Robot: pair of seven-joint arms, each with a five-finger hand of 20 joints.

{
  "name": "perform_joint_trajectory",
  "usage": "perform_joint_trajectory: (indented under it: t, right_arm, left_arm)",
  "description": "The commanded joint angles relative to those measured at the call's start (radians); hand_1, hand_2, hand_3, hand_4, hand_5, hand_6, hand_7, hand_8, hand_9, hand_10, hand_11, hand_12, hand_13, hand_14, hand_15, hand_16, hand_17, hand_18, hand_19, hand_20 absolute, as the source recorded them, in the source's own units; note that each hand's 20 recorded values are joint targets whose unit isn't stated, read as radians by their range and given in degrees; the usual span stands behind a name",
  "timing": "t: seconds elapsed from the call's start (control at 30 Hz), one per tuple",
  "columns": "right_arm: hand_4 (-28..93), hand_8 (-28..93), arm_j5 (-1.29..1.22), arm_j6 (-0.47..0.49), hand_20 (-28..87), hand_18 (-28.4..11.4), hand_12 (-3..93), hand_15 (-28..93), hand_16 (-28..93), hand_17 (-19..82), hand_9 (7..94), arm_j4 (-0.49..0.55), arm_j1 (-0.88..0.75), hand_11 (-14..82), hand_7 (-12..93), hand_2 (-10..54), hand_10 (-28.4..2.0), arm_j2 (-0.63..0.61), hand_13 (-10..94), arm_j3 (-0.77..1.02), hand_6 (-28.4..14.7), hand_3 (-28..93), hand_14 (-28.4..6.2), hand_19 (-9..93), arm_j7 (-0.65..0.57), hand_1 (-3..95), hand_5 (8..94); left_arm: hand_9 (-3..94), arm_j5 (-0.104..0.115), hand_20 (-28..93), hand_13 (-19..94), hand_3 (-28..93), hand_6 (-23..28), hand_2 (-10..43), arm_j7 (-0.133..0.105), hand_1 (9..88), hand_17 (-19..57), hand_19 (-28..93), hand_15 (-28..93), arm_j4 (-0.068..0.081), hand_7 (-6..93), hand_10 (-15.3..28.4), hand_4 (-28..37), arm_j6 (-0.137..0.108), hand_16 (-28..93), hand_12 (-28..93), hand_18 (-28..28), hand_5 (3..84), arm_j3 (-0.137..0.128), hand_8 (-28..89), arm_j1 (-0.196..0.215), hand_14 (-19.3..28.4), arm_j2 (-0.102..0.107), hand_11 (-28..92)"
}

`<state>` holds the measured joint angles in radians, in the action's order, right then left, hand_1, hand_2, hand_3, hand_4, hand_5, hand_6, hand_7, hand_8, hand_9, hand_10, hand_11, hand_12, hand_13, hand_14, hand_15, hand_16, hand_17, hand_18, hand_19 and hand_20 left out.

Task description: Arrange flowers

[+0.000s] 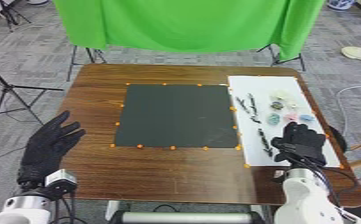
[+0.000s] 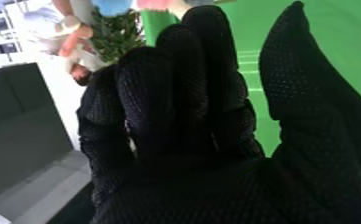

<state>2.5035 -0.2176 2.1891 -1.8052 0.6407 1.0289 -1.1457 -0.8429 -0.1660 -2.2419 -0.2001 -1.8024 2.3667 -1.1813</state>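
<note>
In the head view my left hand [image 1: 50, 145] is over the table's left edge, open, with nothing in it. My right hand [image 1: 303, 141] is over the near part of a white sheet [image 1: 263, 87], just on the near side of a pink flower [image 1: 291, 117] and a blue flower [image 1: 306, 118]. A green flower [image 1: 273, 119], a dark flower [image 1: 277, 105] and a pale one [image 1: 280, 95] lie farther up the sheet. Dark stems [image 1: 254, 106] and a longer sprig [image 1: 264, 142] lie along its left part. The right wrist view has my right hand [image 2: 181, 150] open and holding nothing.
A dark grey square mat [image 1: 175, 116] lies on the brown table [image 1: 96, 170], left of the white sheet. Small orange markers line both. A green cloth [image 1: 190, 25] hangs beyond the far edge, and a black tripod [image 1: 9, 87] stands off to the left.
</note>
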Motion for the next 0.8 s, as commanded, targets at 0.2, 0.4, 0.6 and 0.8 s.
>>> perform_joint_trajectory:
  t: [0.2,0.4,0.6,0.8]
  right_arm:
    - [-24,-16,-0.112,0.112,32,-27.1,18.9,83,13,24,58.5,-0.064,0.075,57.8,35,-5.4,-22.0,0.037,59,-0.046,-8.7,88,-16.6,91,0.035,25.7,64.1]
    - [-24,-15,-0.125,0.125,32,-27.2,18.9,83,13,24,58.1,-0.093,0.112,57.6,34,-6.0,-22.2,0.036,59,-0.078,-8.8,87,-16.6,90,0.025,25.5,64.4]
    - [-24,-15,-0.132,0.141,33,-27.2,18.7,83,12,24,57.1,-0.128,0.163,57.1,33,-6.4,-22.4,0.047,59,-0.129,-9.3,87,-16.6,90,0.029,25.6,64.3]
    - [-25,-15,-0.153,0.176,33,-27.2,18.3,83,12,23,57.3,-0.168,0.203,56.9,32,-7.2,-22.3,0.050,58,-0.183,-9.2,87,-16.6,90,0.045,27.5,64.9]
  left_arm:
    - [35.9,-0.003,3,26,81,8.9,4.5,0.021,23.6,-11.4,56,53,-0.005,15.1,20.3,-22.1,-0.001,-10,10,23.4,35.3,-0.004,-10,0.009,26.7,-0.014,30]
    - [35.9,-0.004,3,26,81,8.9,4.4,0.029,23.6,-11.4,56,53,-0.004,15.1,20.3,-22.1,0.005,-9,10,23.4,35.4,-0.004,-10,0.008,26.7,-0.020,30]
    - [35.9,-0.007,3,26,81,8.9,4.5,0.038,23.6,-11.4,56,53,0.000,15.1,20.3,-22.1,0.010,-9,10,23.4,35.3,-0.002,-10,-0.002,26.7,-0.022,30]
    - [36.0,-0.007,3,26,81,8.9,4.4,0.038,23.5,-11.4,56,53,0.001,15.1,20.4,-22.1,0.009,-9,10,23.4,35.3,0.001,-10,-0.007,26.7,-0.018,30]
